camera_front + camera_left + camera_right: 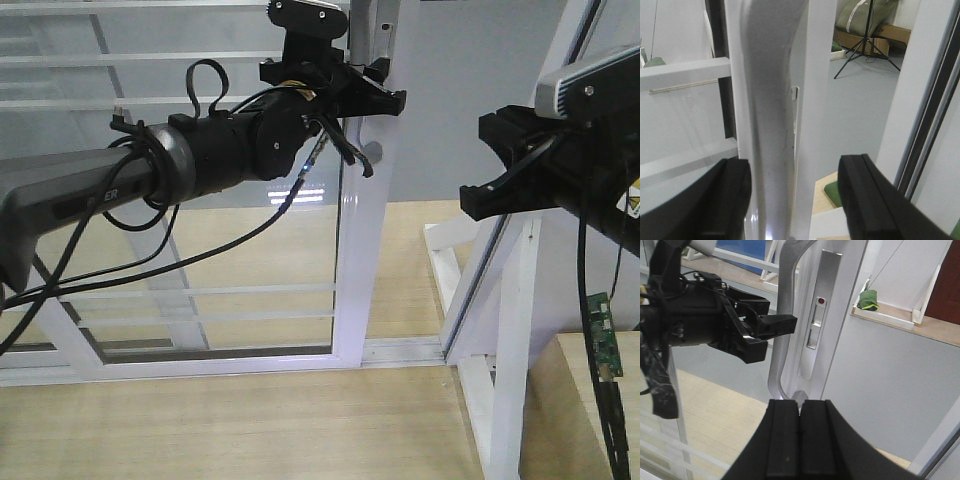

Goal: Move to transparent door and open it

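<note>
The transparent door (250, 250) is a clear pane with thin white bars in a glossy white frame, filling the left and middle of the front view. Its grey curved handle (779, 355) runs down the right stile beside a silver lock plate (817, 315). My left gripper (380, 85) is open at the handle, high on the stile. In the left wrist view the handle (770, 125) stands between its two black fingers (715, 200), with a gap on the right side. My right gripper (800, 402) is shut on nothing, a short way from the handle's lower end, and it also shows at the right (475, 195).
A second white-framed glass panel (510, 300) leans at the right, close to my right arm. The door's bottom track (400, 350) crosses a wooden floor (250, 420). A wooden surface (590, 400) is at the bottom right. Beyond the door stand a tripod (865, 45) and a green bundle (868, 300).
</note>
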Robot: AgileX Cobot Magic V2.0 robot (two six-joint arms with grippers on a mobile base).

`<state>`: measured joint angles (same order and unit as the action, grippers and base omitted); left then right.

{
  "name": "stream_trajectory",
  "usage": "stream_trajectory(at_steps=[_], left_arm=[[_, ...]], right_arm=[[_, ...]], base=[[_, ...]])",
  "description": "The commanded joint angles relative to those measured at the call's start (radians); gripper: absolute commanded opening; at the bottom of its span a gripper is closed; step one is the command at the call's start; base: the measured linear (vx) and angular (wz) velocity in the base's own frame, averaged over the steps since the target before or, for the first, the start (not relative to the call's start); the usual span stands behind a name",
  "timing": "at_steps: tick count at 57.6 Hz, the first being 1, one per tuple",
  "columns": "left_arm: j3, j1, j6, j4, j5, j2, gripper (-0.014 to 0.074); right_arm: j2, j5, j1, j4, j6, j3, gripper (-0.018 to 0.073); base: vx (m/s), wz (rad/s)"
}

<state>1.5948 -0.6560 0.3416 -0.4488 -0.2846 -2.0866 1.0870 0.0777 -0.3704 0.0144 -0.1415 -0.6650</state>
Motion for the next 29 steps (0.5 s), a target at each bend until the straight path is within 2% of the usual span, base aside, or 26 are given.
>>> stream_trajectory(at_steps=[1, 29], left_arm=[[0.063, -0.003, -0.01, 0.008, -0.073, 0.04, 0.0503], [0.127, 0.017, -0.009, 0.001, -0.086, -0.02, 0.0502]], right_arm=[[-0.024, 0.084, 0.005, -0.004, -0.005, -0.03, -0.0005], [-0.024, 0.083, 0.005, -0.004, 0.0, -0.03, -0.0005]], base=[[0.0, 0.0], [0.0, 0.0]])
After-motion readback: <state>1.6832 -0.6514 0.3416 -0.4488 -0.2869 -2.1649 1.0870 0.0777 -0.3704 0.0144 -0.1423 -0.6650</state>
